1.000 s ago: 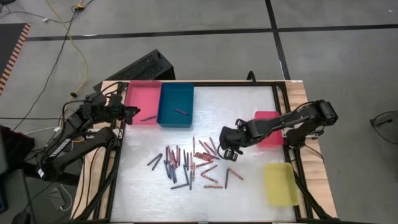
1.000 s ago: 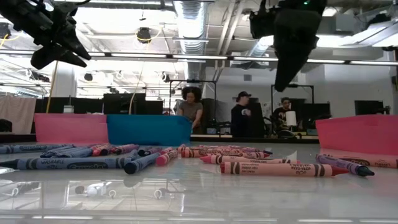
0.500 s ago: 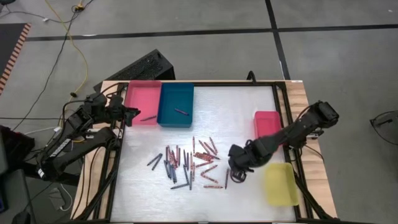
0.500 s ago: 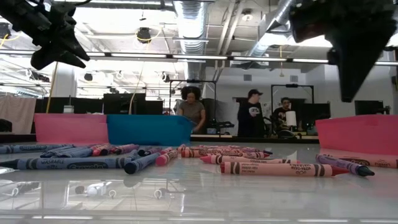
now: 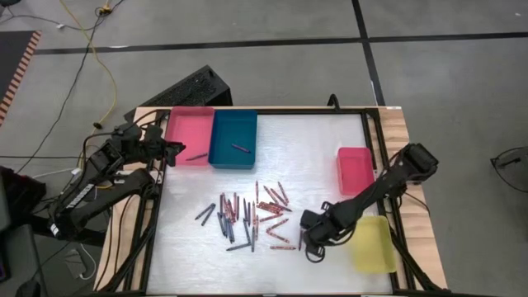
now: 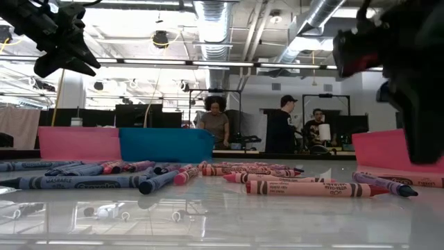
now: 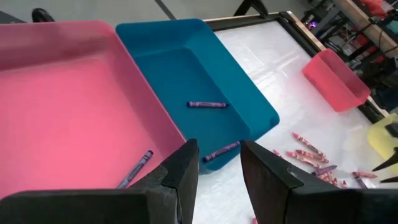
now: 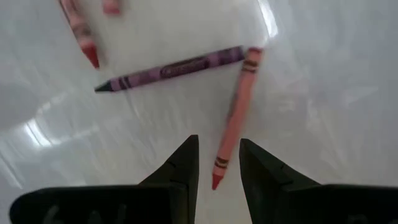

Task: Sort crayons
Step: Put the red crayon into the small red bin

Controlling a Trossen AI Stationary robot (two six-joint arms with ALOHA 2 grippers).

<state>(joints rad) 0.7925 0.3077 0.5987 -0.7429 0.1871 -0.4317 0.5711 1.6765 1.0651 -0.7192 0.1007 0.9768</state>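
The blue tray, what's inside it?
Two purple crayons lie in the blue tray; the rest of it is bare. The near wall hides nothing in the left wrist view.

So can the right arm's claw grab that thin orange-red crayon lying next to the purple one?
Probably yes: the right gripper hangs open right above the thin orange-red crayon, nothing lies between them, and only the purple crayon touches its far end.

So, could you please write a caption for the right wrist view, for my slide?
Right gripper, fingers apart and empty, poised above a red crayon that touches a purple crayon on the white table.
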